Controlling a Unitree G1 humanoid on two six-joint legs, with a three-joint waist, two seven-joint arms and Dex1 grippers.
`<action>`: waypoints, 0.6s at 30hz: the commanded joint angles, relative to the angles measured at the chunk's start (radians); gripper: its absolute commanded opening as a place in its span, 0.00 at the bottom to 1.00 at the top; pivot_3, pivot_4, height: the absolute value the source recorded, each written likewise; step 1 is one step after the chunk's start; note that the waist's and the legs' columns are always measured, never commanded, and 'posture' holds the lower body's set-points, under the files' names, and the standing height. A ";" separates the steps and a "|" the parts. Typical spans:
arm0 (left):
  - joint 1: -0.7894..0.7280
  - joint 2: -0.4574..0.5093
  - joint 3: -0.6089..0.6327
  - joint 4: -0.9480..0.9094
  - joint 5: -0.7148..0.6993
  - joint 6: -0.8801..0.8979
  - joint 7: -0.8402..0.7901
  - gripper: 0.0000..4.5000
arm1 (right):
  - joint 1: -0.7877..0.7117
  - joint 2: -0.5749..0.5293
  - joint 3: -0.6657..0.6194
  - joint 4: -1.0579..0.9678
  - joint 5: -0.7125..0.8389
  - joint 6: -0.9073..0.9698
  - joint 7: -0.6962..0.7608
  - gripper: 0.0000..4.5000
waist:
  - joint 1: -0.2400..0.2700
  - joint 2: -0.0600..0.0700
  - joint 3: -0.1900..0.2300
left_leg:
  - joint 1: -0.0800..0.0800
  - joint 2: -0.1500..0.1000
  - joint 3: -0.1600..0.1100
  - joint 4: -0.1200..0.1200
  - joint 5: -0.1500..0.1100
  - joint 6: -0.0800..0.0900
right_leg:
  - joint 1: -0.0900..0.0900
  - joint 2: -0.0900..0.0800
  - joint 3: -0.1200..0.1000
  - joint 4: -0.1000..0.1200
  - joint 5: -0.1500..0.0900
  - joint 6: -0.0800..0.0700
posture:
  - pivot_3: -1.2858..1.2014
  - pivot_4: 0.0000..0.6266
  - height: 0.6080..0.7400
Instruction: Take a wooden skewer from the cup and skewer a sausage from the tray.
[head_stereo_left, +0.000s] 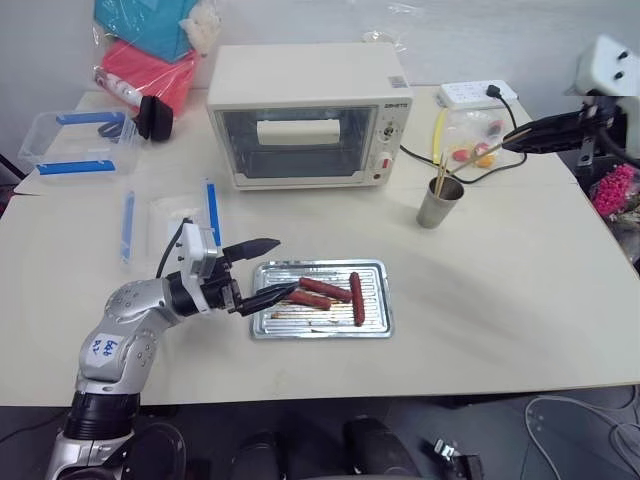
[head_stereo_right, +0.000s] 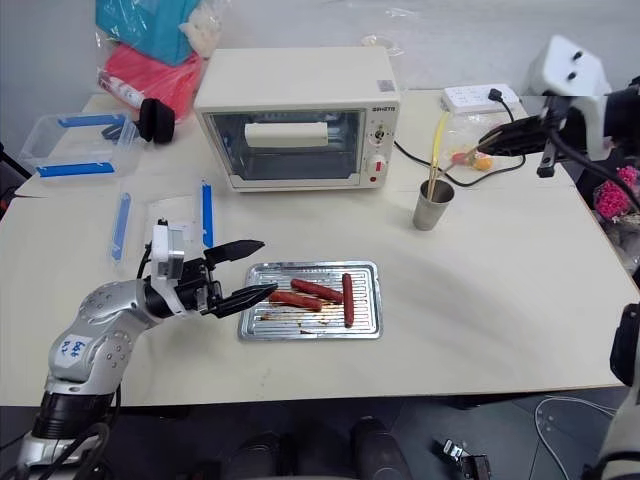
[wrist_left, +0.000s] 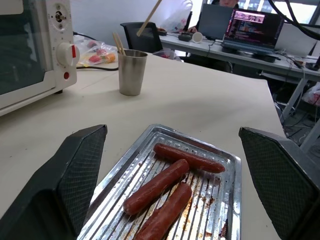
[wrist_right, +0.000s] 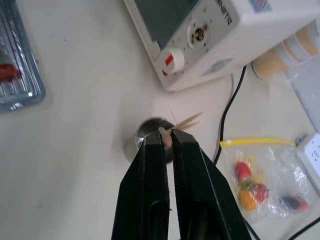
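Right gripper, jaws pinched on one wooden skewer above the cup: draw it straight up so you clear the remaining sticks and the rim.

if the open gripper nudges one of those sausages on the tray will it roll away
Probably a little. The sausages are round, so apt to roll, but two lie roughly along the ribs of the tray, whose raised rim should stop them. The greasy-looking bottom may let them slide under the left gripper.
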 joint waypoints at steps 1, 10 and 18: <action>-0.059 -0.044 -0.019 0.012 -0.013 -0.023 -0.015 1.00 | 0.033 0.037 -0.126 -0.149 0.209 0.213 0.002 0.01 | 0.002 0.000 0.000 | 0.000 0.000 0.000 0.000 0.000 0.000 | 0.000 0.000 0.000 0.000 0.000 0.000 | 0.52 0.24 1.00; -0.317 -0.281 -0.057 0.099 -0.088 0.024 0.049 1.00 | 0.300 0.335 -0.266 -0.543 0.627 0.647 -0.284 0.01 | 0.012 0.000 0.000 | -0.004 0.000 -0.005 0.004 0.000 0.000 | 0.000 -0.001 -0.004 0.003 0.000 0.001 | 0.52 0.24 1.00; -0.343 -0.307 -0.081 0.060 -0.133 0.105 0.027 1.00 | 0.344 0.411 -0.287 -0.628 0.793 0.730 -0.427 0.01 | 0.009 0.000 0.000 | -0.005 0.000 -0.006 0.003 0.000 0.000 | -0.001 -0.001 -0.005 0.003 0.000 0.001 | 0.52 0.24 1.00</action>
